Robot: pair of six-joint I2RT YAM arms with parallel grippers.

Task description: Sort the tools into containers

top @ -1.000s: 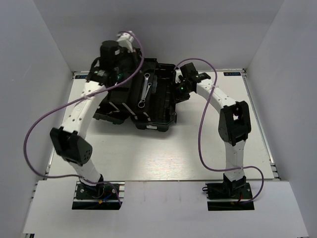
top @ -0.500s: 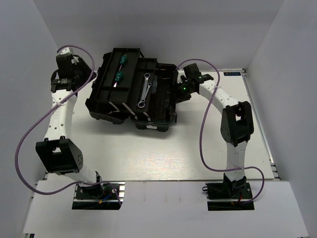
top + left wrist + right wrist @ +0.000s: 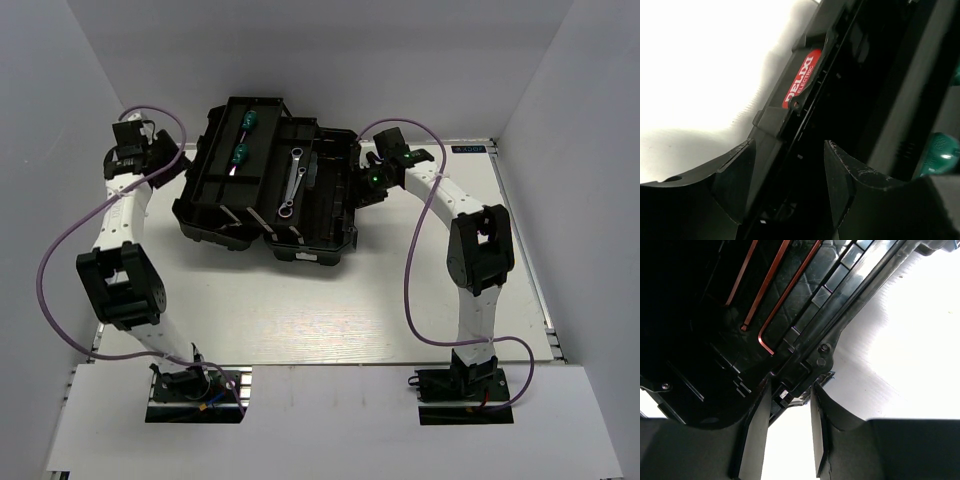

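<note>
The black toolbox (image 3: 310, 250) lies open toward the far left corner of the counter (image 3: 300, 310), with the screwdrivers (image 3: 240, 154), wrenches (image 3: 293, 180) and hex keys (image 3: 772, 300) in separate trays. The left hand (image 3: 787, 150) is wide and empty beside its left wall. The right hand (image 3: 789, 390) straddles the right rim, pinching or not I cannot tell. The plastic box likely slides easily, so hold its stiff rim

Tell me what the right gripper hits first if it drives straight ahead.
The toolbox rim, whose edge sits between the fingers of the right gripper; contact is unclear. Past it, inside the box, lie the hex keys.
</note>
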